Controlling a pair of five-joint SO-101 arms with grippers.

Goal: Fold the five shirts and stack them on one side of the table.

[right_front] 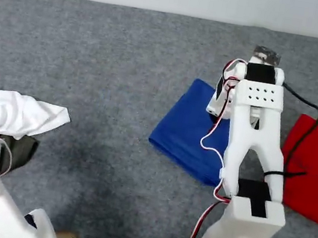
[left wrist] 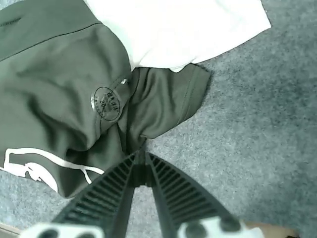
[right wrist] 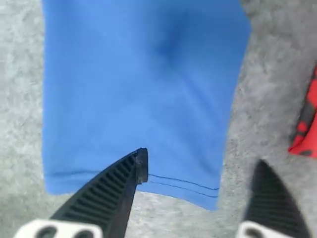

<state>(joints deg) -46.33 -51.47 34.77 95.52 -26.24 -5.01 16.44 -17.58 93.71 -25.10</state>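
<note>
**Left gripper shut above the green shirt, right one open over the blue**

The left gripper (left wrist: 143, 159) has its jaws pressed together in the air, well above the edge of the dark green shirt (left wrist: 54, 99). The cloth lies on the table below the tips, so it isn't clamped on the fabric. That shirt is still a rumpled heap at the left edge of the grey table (right_front: 114, 56), with one sleeve sticking out flat. There's a round sticker on it, plus a bit of white print near one edge. The white shirt (left wrist: 183, 29) lies partly on top of it, also loose and unfolded.

Over on the right side, the right gripper (right wrist: 203, 176) is spread wide with nothing in it. One of its fingers (right wrist: 119, 193) sits just over the stitched hem of the blue shirt (right wrist: 143, 74), and the other is out past that shirt's side edge, above bare table. The blue shirt is a neat folded rectangle lying flat. The red shirt (right wrist: 304, 124) lies near it, farther to the right, with a strip of grey between the two. It looks flat too.
</note>
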